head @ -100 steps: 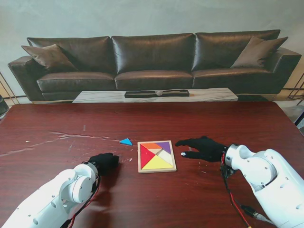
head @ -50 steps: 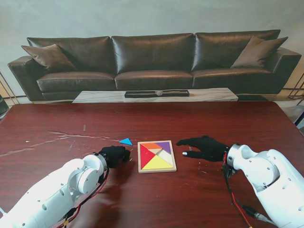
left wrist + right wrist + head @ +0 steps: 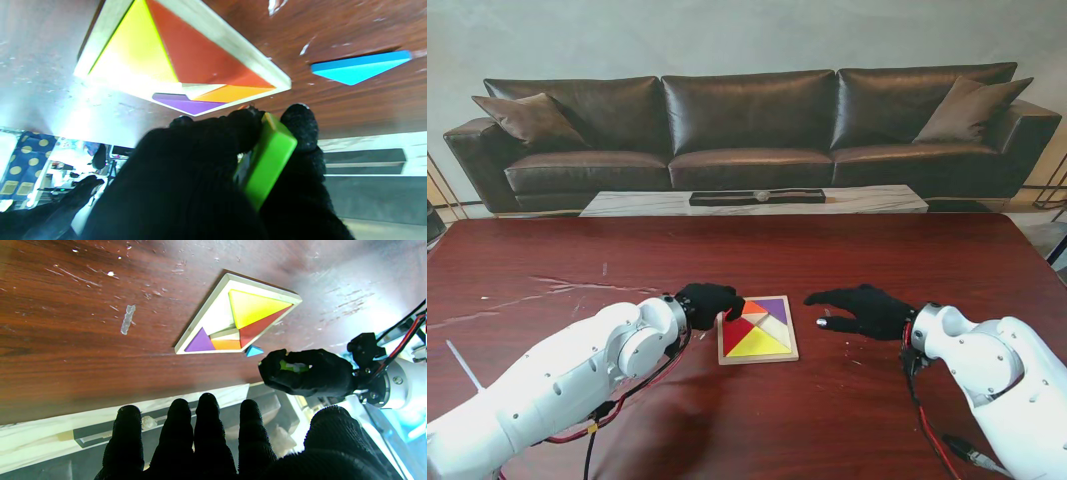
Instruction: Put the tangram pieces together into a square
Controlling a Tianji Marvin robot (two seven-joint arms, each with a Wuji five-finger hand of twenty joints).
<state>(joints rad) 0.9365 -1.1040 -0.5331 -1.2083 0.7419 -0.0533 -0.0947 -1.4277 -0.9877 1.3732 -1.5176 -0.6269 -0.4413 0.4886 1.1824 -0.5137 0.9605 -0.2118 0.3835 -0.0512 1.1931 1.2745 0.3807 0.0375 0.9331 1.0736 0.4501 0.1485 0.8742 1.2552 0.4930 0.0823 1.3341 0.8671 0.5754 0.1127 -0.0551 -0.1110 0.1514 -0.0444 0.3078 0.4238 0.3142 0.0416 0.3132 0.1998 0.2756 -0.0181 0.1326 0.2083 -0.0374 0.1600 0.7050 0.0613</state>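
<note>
Since 1 s ago my left hand [image 3: 708, 302] has moved from near the worktop's [image 3: 547, 250] near-left area up to the tray's [image 3: 758, 355] far-left corner; right hand [image 3: 864, 309] has barely shifted. Left hand is clenched on a green piece [image 3: 267, 163], pinched btw thumb and fingers [image 3: 300, 123], held over the tray corner; can't tell if it touches the tray. In the stand view the hand covers that corner and the blue triangle. Blue triangle [image 3: 360, 66] lies loose on the worktop just outside the tray, near the left hand. Inside the tray I see red [image 3: 735, 330], yellow [image 3: 760, 344], orange [image 3: 751, 308] and purple [image 3: 773, 307] pieces, w/ a pale patch [image 3: 776, 327] btw them. Right hand hovers just right of the tray, palm down, fingers [image 3: 210, 426] spread, grasping nothing.
</note>
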